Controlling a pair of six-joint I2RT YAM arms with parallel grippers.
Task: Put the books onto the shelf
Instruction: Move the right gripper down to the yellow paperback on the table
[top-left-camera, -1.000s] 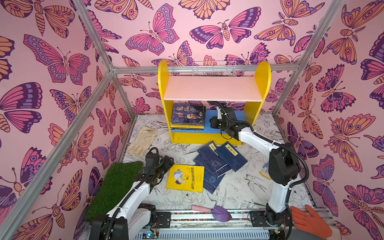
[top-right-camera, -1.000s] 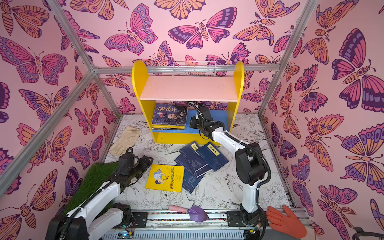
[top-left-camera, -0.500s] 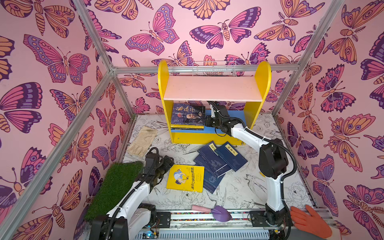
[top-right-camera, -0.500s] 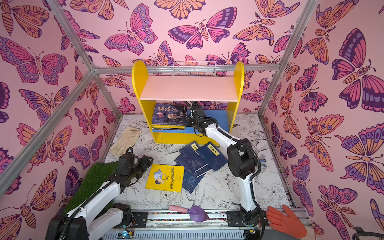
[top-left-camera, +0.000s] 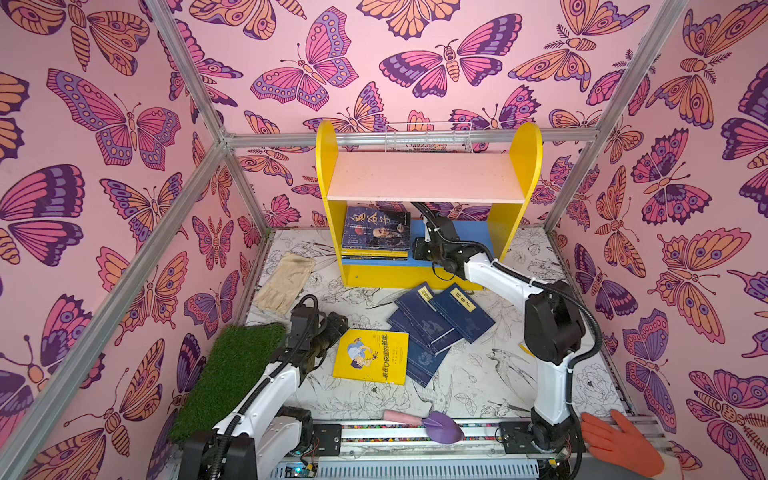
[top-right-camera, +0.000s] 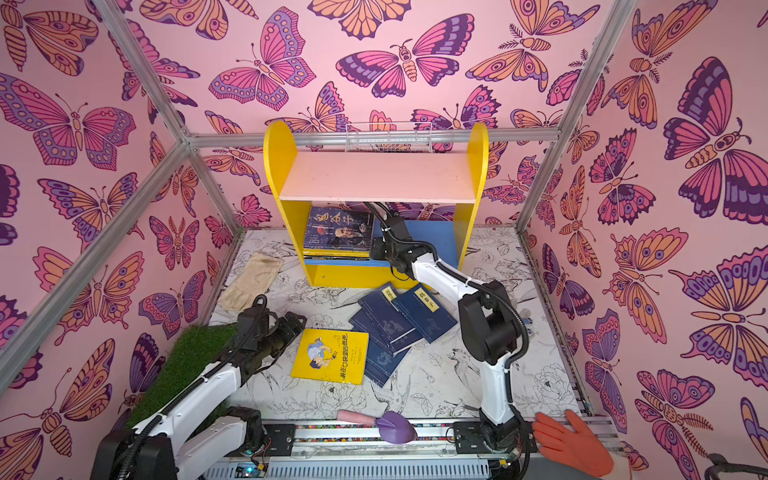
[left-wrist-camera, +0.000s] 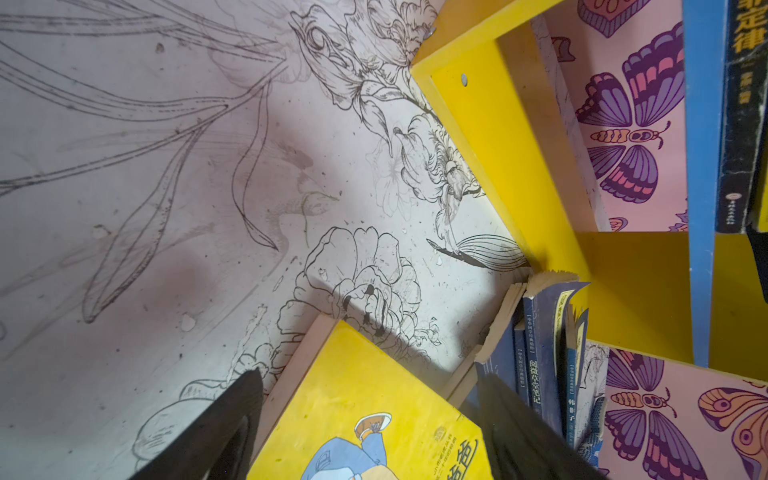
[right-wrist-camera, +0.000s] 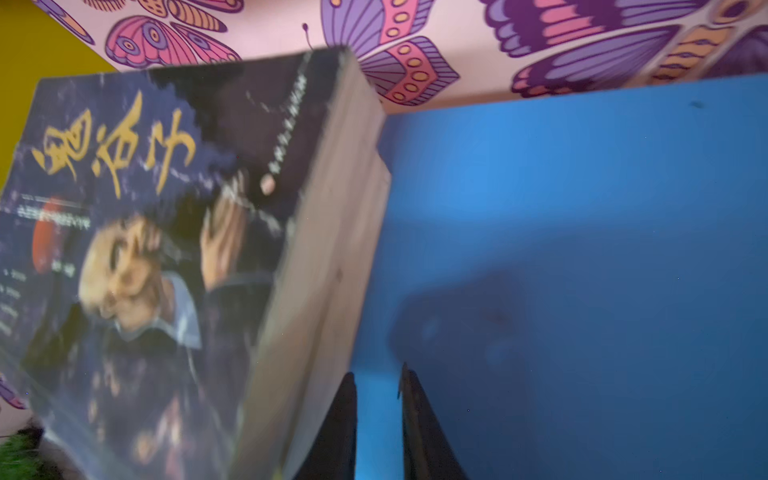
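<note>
The shelf (top-left-camera: 328, 166) stands at the back, and a stack of books (top-left-camera: 376, 232) topped by a dark portrait cover (right-wrist-camera: 145, 249) lies at the left of its blue lower board (right-wrist-camera: 582, 208). My right gripper (top-left-camera: 417, 249) reaches into that compartment just right of the stack. Its jaws (right-wrist-camera: 378, 372) are slightly open, with only blue board between them. Several navy books (top-left-camera: 440, 320) lie fanned on the floor beside a yellow book (top-left-camera: 372, 355). My left gripper (top-left-camera: 332, 328) is open at that book's far-left corner, and its fingers straddle the corner in the left wrist view (left-wrist-camera: 370, 376).
A white wire basket (top-left-camera: 428, 137) hangs behind the shelf's pink upper board (top-left-camera: 424, 176). A beige glove (top-left-camera: 286, 278) and a green grass mat (top-left-camera: 232, 370) lie at the left. A purple trowel (top-left-camera: 436, 424) and an orange glove (top-left-camera: 619, 440) lie along the front rail.
My right gripper has slid a little left along the blue board towards the stack, and its jaws have parted slightly. The left arm has not moved.
</note>
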